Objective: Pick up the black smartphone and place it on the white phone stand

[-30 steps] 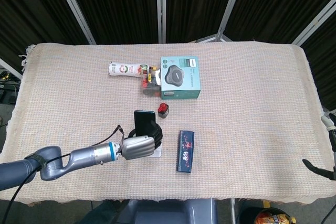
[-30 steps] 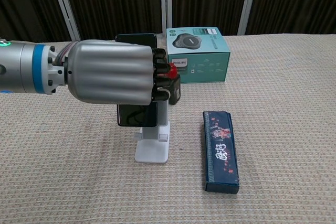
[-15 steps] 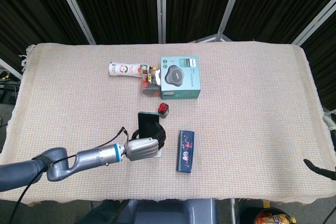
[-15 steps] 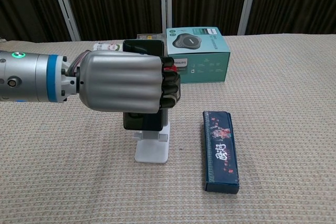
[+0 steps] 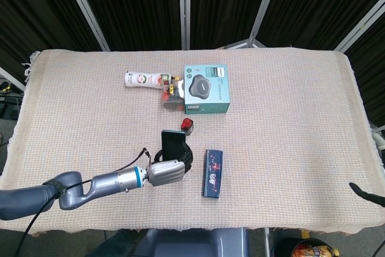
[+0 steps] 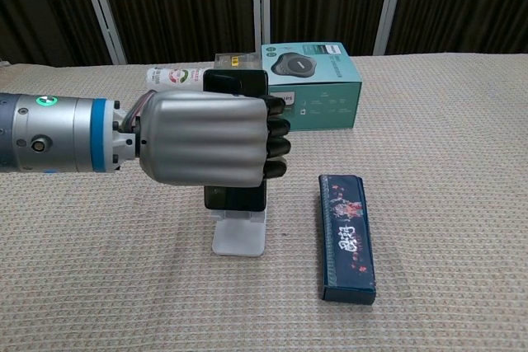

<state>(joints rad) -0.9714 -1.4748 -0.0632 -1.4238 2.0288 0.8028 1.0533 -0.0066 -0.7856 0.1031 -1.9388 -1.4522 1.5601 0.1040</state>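
Note:
My left hand (image 6: 210, 138) grips the black smartphone (image 6: 236, 199) upright, fingers wrapped around its middle. The phone's top edge (image 6: 235, 80) shows above the hand and its lower part hangs just over the white phone stand (image 6: 239, 237). Whether the phone touches the stand's cradle I cannot tell. In the head view the left hand (image 5: 166, 172) covers the stand, and the phone (image 5: 174, 141) rises behind it. My right hand shows partly at the right edge of the head view.
A dark blue patterned box (image 6: 346, 237) lies right of the stand. Behind are a teal Philips box (image 6: 311, 86), a white bottle (image 5: 144, 79) lying on its side, a small clear package (image 5: 171, 91) and a red and black item (image 5: 187, 126). Beige cloth covers the table (image 5: 289, 118).
My left hand has carried the phone rightward and down, from left of the stand's post to directly over the stand.

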